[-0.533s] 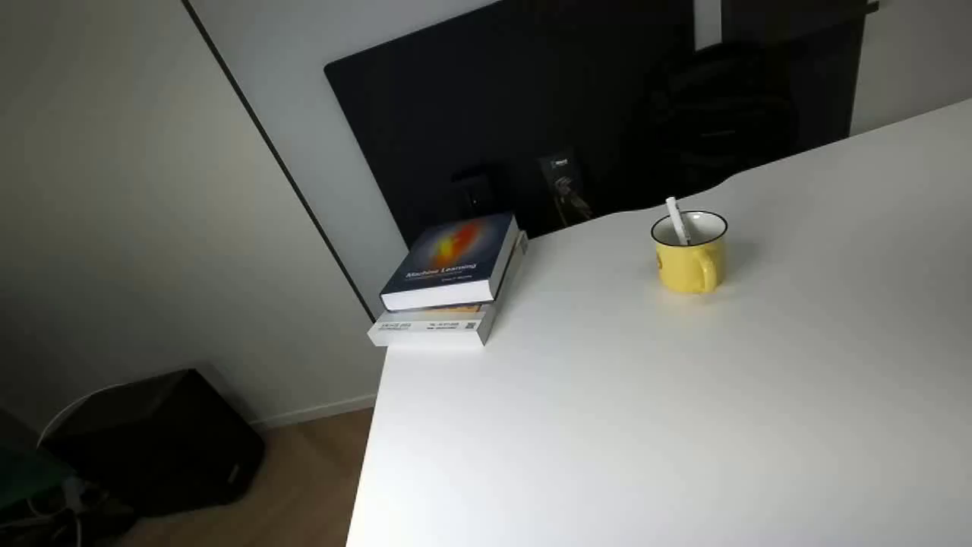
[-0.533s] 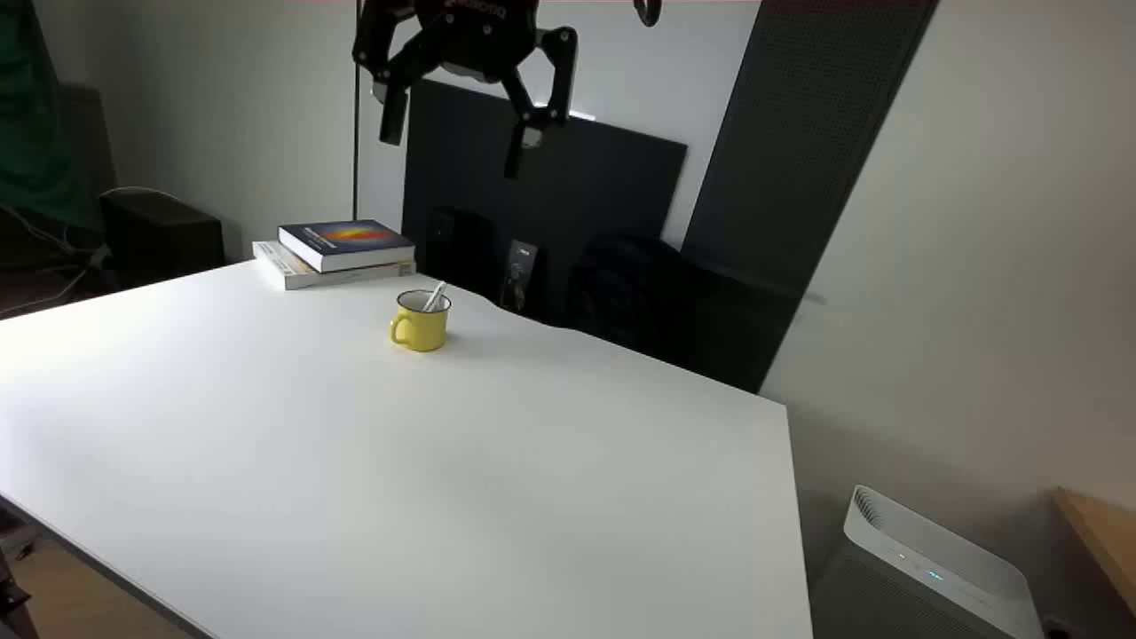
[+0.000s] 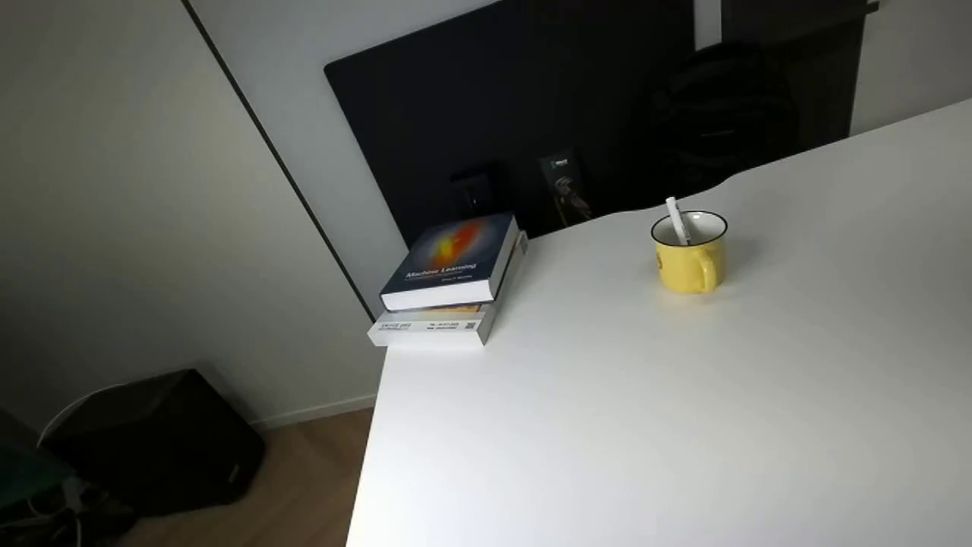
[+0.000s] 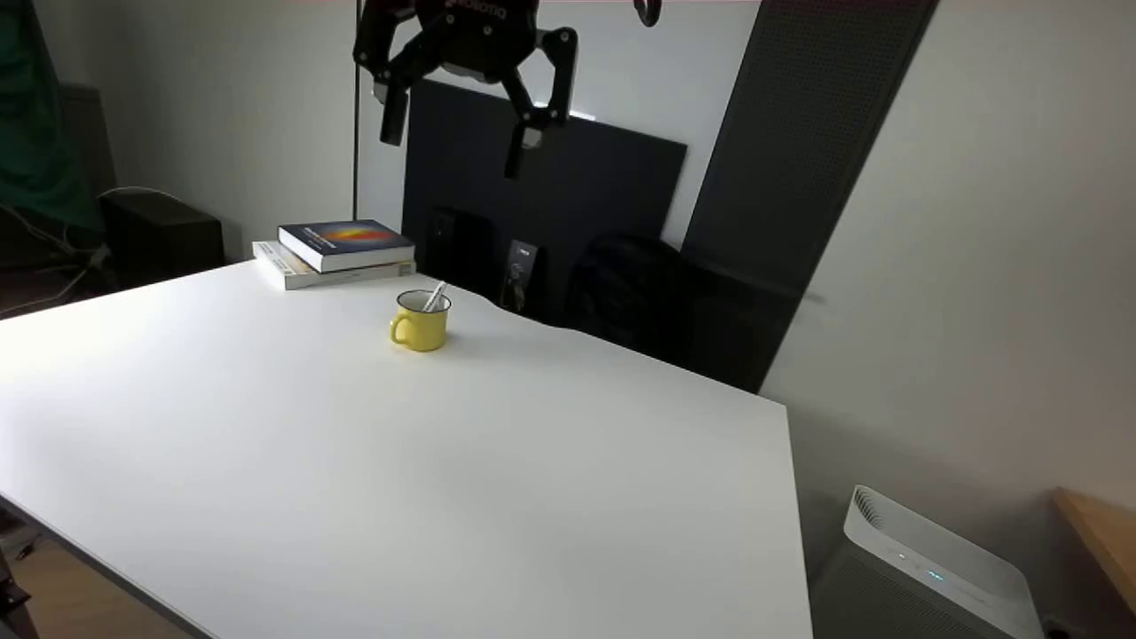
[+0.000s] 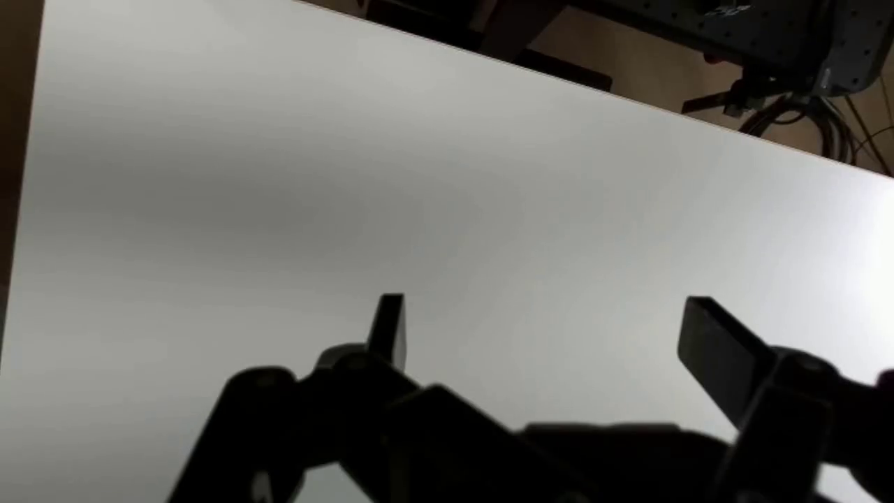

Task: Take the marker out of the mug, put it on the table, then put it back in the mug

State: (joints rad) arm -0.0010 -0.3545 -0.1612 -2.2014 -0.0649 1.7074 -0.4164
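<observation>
Exterior view, left to right. Stacked books lie at a corner of the table; the yellow mug stands upright near them, handle to the left. The marker leans inside the mug, its white end rising clear on the right. Last, higher up and well apart, hangs the gripper, fingers spread wide, nothing between them. The step in hand is probably the approach to the marker (the same arrangement would also suit a finished task). To do it well, the gripper should centre over the protruding end, narrow its gap before descending to the mug, and close across the marker's slant. The pull should then follow that slant slowly, lest the marker catch inside and drag the mug along.
</observation>
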